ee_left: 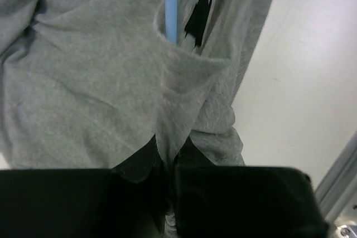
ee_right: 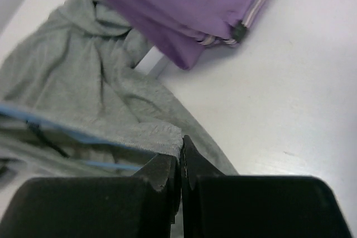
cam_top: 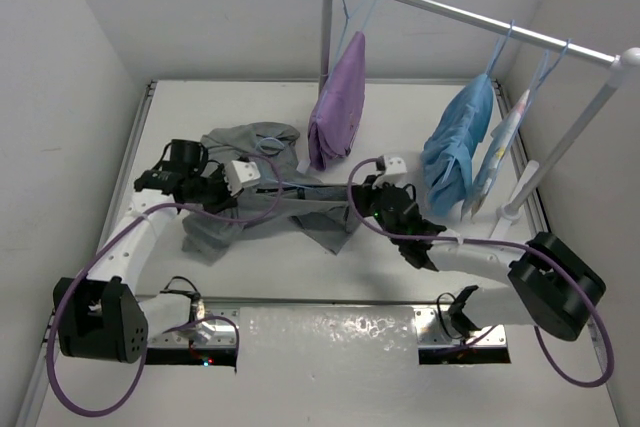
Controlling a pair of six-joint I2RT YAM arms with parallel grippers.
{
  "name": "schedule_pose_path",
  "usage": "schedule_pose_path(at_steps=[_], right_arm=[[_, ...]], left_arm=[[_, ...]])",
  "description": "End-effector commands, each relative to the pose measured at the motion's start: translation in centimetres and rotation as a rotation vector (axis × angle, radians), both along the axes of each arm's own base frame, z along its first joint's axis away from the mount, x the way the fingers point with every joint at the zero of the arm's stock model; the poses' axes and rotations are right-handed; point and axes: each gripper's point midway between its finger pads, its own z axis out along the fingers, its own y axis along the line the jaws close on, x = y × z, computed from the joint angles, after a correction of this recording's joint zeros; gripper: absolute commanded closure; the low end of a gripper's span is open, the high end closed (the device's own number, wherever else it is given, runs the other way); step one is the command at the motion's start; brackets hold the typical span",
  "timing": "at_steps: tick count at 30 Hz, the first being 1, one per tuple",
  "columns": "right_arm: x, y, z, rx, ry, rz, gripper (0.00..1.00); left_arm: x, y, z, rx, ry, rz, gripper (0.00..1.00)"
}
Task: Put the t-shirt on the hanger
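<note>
The grey t-shirt (cam_top: 225, 227) lies crumpled on the white table between my two arms. My left gripper (cam_top: 258, 183) is shut on a fold of it; in the left wrist view the fabric (ee_left: 100, 93) runs down between the closed fingers at my left gripper (ee_left: 167, 163). The pale-blue wire of the hanger (ee_left: 170, 4) comes out of a cloth opening just above. My right gripper (cam_top: 365, 199) is at the shirt's right side. In the right wrist view my right gripper (ee_right: 181, 150) is shut on the t-shirt's (ee_right: 83, 82) hemmed edge, with hanger (ee_right: 50, 118) wires running through the cloth on the left.
A clothes rack rail (cam_top: 470, 17) crosses the back right on white posts (cam_top: 327, 37). A purple garment (cam_top: 338, 102) hangs on it close behind the shirt, its lower edge (ee_right: 184, 9) just above my right gripper. A light-blue garment (cam_top: 455, 147) hangs further right.
</note>
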Motion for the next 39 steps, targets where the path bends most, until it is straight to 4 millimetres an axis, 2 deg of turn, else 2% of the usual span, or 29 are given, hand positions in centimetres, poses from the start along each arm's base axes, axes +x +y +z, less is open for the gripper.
schedule_pose_path(at_steps=[1, 2, 4, 5, 6, 9, 13, 14, 16, 17, 19, 21, 24, 25, 26, 28, 31, 33, 37, 39], right_arm=[[0.2, 0.8, 0.1, -0.266, -0.039, 0.023, 1.0], [-0.2, 3.4, 1.6, -0.276, -0.065, 0.089, 1.0], [-0.7, 5.8, 2.2, -0.321, -0.077, 0.175, 1.0], [-1.3, 7.6, 2.9, -0.326, -0.071, 0.247, 1.0], [-1.7, 8.3, 2.4, -0.339, -0.052, 0.29, 1.0], [-2.7, 8.8, 1.8, -0.336, -0.016, 0.35, 1.0], [-4.6, 8.9, 1.0, -0.365, 0.0, 0.473, 0.67], [-5.2, 9.0, 1.3, -0.387, -0.022, 0.523, 0.52], [-6.0, 8.4, 2.7, -0.408, -0.05, 0.564, 0.38], [-6.1, 8.1, 3.3, -0.445, -0.082, 0.591, 0.27], [-6.8, 7.5, 4.7, -0.47, -0.124, 0.628, 0.22], [-7.1, 7.4, 5.2, -0.514, -0.171, 0.677, 0.22], [-8.0, 8.7, 5.3, -0.499, -0.227, 0.776, 0.26], [-8.8, 9.9, 5.7, -0.456, -0.263, 0.842, 0.27], [-8.9, 10.6, 5.2, -0.45, -0.264, 0.871, 0.28], [-9.4, 12.2, 5.9, -0.398, -0.306, 0.933, 0.31], [-9.0, 13.1, 5.4, -0.394, -0.315, 0.95, 0.38], [-8.6, 13.5, 5.0, -0.397, -0.322, 0.944, 0.39], [-7.4, 14.0, 4.3, -0.371, -0.322, 0.926, 0.51], [-7.6, 14.9, 3.8, -0.326, -0.317, 0.97, 0.5]], left_arm=[[1.3, -1.2, 0.0, 0.039, -0.05, 0.043, 1.0], [1.6, -2.0, -0.2, 0.047, -0.068, 0.032, 1.0], [0.9, -3.9, -0.5, 0.015, -0.062, -0.033, 1.0], [0.6, -5.0, -0.1, -0.034, -0.053, -0.068, 1.0], [0.6, -5.2, 0.0, -0.048, -0.055, -0.074, 1.0], [0.4, -5.7, 0.0, -0.066, -0.071, -0.118, 1.0], [-1.3, -6.7, 0.0, -0.11, -0.063, -0.229, 1.0], [-1.9, -7.1, 0.2, -0.132, -0.061, -0.268, 1.0], [-3.1, -7.4, 0.1, -0.132, -0.074, -0.374, 1.0], [-3.8, -8.0, 0.3, -0.163, -0.074, -0.421, 1.0], [-4.0, -8.4, 0.5, -0.185, -0.093, -0.465, 1.0], [-4.0, -8.9, 1.0, -0.212, -0.1, -0.479, 1.0], [-4.1, -9.4, 1.7, -0.24, -0.119, -0.518, 1.0], [-4.7, -9.4, 1.7, -0.249, -0.102, -0.531, 1.0], [-4.9, -9.7, 2.2, -0.269, -0.104, -0.546, 1.0], [-5.5, -9.8, 2.4, -0.282, -0.094, -0.567, 1.0], [-6.1, -10.1, 2.9, -0.309, -0.096, -0.597, 1.0], [-6.4, -10.1, 3.1, -0.32, -0.094, -0.612, 1.0], [-7.0, -10.3, 3.8, -0.362, -0.088, -0.636, 1.0], [-7.4, -10.4, 4.2, -0.396, -0.085, -0.653, 1.0]])
